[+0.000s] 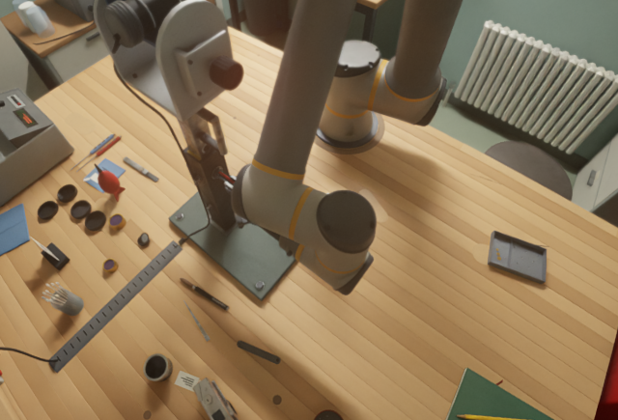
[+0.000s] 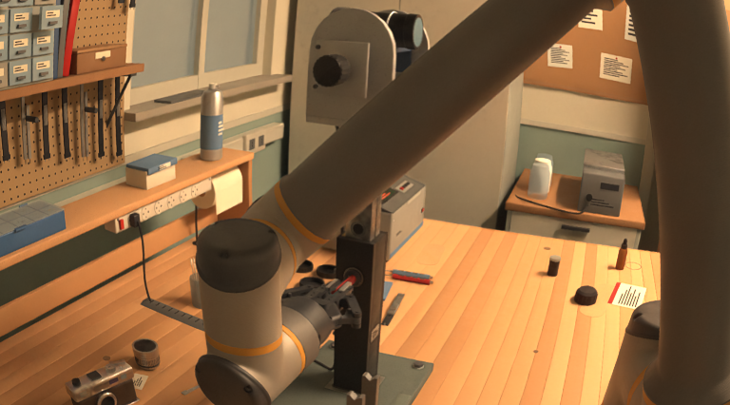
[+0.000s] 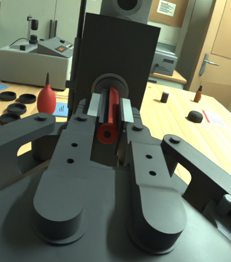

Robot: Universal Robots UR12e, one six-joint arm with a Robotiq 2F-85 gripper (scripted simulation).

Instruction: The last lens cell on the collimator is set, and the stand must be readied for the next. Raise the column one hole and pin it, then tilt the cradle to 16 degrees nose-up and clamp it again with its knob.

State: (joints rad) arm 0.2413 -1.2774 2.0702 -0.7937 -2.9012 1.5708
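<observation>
The red pin (image 3: 108, 113) sticks out of a round hole in the dark column sleeve (image 3: 114, 62) of the stand, and my gripper (image 3: 109, 106) is closed around the pin's handle, level with the hole. In the side camera the pin (image 1: 224, 176) shows just between the column (image 1: 209, 176) and my wrist. Above, the cradle (image 1: 164, 31) carries the black collimator tube between two grey cheek plates, with its dark red clamp knob (image 1: 225, 73) on the near plate. The stand's grey base plate (image 1: 234, 246) sits on the bench.
The column stands directly in front of my fingers. A red air blower (image 1: 108, 182), black lens caps (image 1: 75, 206) and a long ruler (image 1: 115, 306) lie left of the base. A grey instrument box (image 3: 34, 62) stands behind, and a small tray (image 1: 516, 256) lies to the right.
</observation>
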